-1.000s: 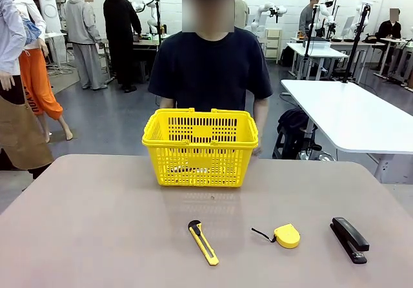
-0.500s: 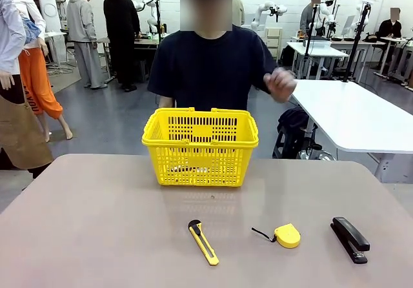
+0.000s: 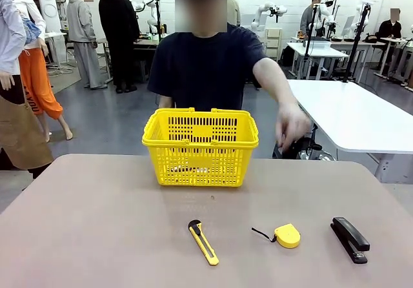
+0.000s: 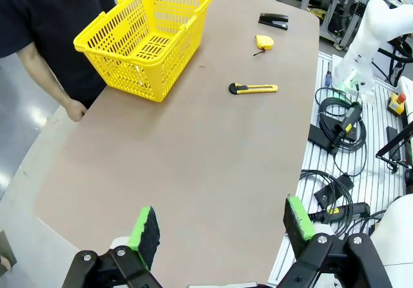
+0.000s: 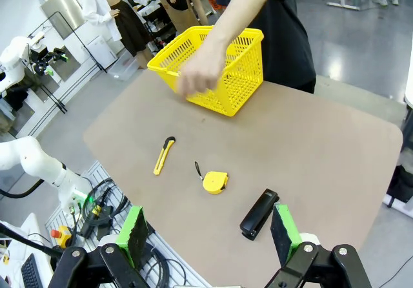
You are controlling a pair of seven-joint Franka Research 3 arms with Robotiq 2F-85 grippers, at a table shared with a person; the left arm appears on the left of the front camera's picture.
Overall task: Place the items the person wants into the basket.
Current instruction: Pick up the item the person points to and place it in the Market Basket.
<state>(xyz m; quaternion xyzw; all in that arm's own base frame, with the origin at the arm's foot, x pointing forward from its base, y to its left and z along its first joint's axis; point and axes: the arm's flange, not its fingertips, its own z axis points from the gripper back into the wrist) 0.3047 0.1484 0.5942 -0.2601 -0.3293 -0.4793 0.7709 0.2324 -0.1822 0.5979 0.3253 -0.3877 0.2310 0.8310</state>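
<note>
The yellow basket (image 3: 200, 147) (image 4: 145, 39) (image 5: 216, 62) stands at the far middle of the table, in front of the person (image 3: 206, 68) in a dark T-shirt. The person's hand (image 3: 292, 125) (image 5: 200, 75) reaches out over the table just right of the basket, fingers hanging down. A small yellow tape measure (image 3: 286, 236) (image 4: 263, 41) (image 5: 213, 183) lies on the near right part of the table. My left gripper (image 4: 221, 222) is open, high above the table's left end. My right gripper (image 5: 208, 231) is open too, high above the near right edge. Both hold nothing.
A yellow-black box cutter (image 3: 203, 242) (image 4: 253, 88) (image 5: 164, 155) lies left of the tape measure. A black stapler (image 3: 349, 239) (image 4: 273, 20) (image 5: 259, 214) lies to its right. Bare tabletop (image 3: 97, 223) spreads over the left half. Cables lie off the table's near side.
The person's hand came up from beside the basket and now stretches forward and down over the table to the basket's right. The things on the table have not moved.
</note>
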